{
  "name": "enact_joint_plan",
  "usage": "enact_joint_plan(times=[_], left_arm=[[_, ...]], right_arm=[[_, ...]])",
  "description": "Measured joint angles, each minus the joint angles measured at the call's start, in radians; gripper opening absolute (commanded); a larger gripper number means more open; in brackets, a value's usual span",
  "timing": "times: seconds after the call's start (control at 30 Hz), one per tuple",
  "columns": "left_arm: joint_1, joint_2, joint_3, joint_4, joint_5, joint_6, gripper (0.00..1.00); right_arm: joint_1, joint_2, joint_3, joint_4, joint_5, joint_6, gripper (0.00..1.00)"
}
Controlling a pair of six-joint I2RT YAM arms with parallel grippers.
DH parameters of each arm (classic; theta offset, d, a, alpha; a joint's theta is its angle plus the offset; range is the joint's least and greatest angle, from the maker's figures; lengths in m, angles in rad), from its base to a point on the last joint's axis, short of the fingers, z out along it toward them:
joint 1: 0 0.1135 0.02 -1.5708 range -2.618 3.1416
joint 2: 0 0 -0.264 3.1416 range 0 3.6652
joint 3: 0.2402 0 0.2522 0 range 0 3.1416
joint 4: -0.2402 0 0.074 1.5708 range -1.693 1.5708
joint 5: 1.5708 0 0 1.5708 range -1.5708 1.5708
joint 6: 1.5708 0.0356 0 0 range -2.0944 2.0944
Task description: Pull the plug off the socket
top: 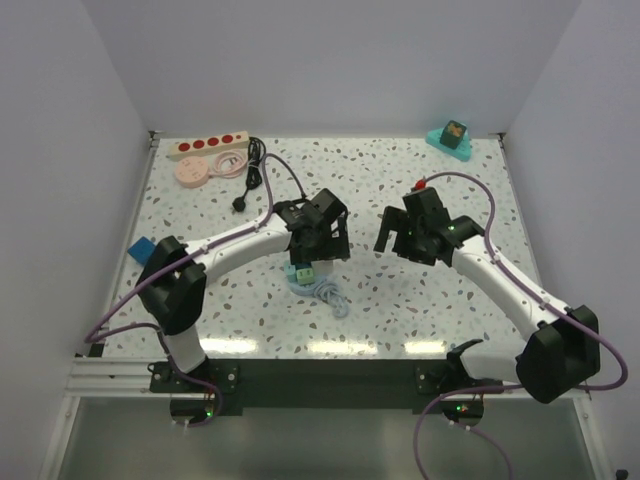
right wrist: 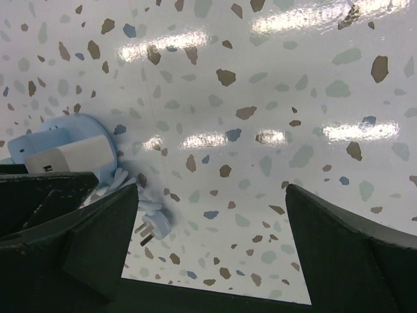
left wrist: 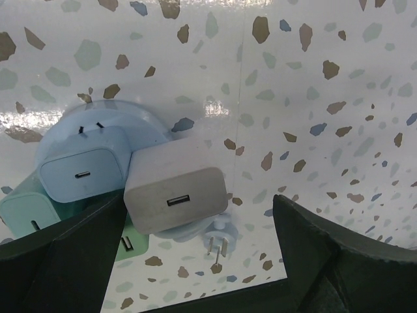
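Note:
The socket, a round light-blue one with chargers plugged in, lies at mid-table under my left gripper. A cream power strip point(top: 207, 146) with red outlets lies at the table's far left. Its black cord point(top: 255, 160) coils beside it. A small black plug point(top: 240, 204) lies on the table in front of the strip, apart from it. My left gripper point(top: 318, 245) is open and empty at mid-table, far from the strip; in the left wrist view point(left wrist: 202, 261) it hovers over the chargers in the socket. My right gripper point(top: 395, 235) is open and empty over bare table, as the right wrist view point(right wrist: 212, 241) shows. Neither wrist view shows the strip or the black plug.
A grey-white USB charger point(left wrist: 176, 195), a light-blue charger point(left wrist: 81, 171), a green one point(left wrist: 26, 212) and a light-blue cable with a pronged plug point(left wrist: 221, 242) lie under my left gripper. A pink disc point(top: 190, 172) sits by the strip. A teal object point(top: 452, 138) stands back right.

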Motion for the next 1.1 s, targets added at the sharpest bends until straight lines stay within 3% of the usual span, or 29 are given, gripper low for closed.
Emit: enact_joint_plan(times=[0.17,0.37,0.47,0.5,0.57,0.6,0.7,0.93,1.1], left_arm=[[0.0,0.016,0.0,0.006,-0.005,-0.016,0.92],[0.0,0.074,0.015,0.021,-0.006,-0.005,0.78],[0.0,0.079,0.015,0.031,-0.004,0.007,0.63],[0.002,0.079,0.013,0.036,0.001,0.014,0.47],[0.003,0.077,0.012,0.049,0.012,0.027,0.31],[0.002,0.075,0.011,0.059,0.019,0.042,0.18],[0.002,0.075,0.009,0.087,0.053,0.08,0.02],[0.008,0.066,0.004,0.151,0.196,0.197,0.0],[0.045,-0.01,-0.081,0.265,0.36,0.29,0.0]], right_arm=[[-0.019,0.0,-0.012,0.004,-0.021,0.006,0.99],[-0.027,0.0,-0.031,0.016,-0.049,0.007,0.97],[-0.032,0.0,-0.039,0.023,-0.056,0.007,0.95],[-0.034,0.0,-0.042,0.027,-0.058,0.007,0.94],[-0.04,0.0,-0.051,0.034,-0.067,0.007,0.93],[-0.043,0.0,-0.056,0.037,-0.069,0.006,0.92],[-0.059,0.0,-0.074,0.052,-0.08,0.006,0.9],[-0.13,0.011,-0.141,0.184,-0.193,0.008,0.92],[-0.175,0.079,-0.164,0.332,-0.342,0.026,0.91]])
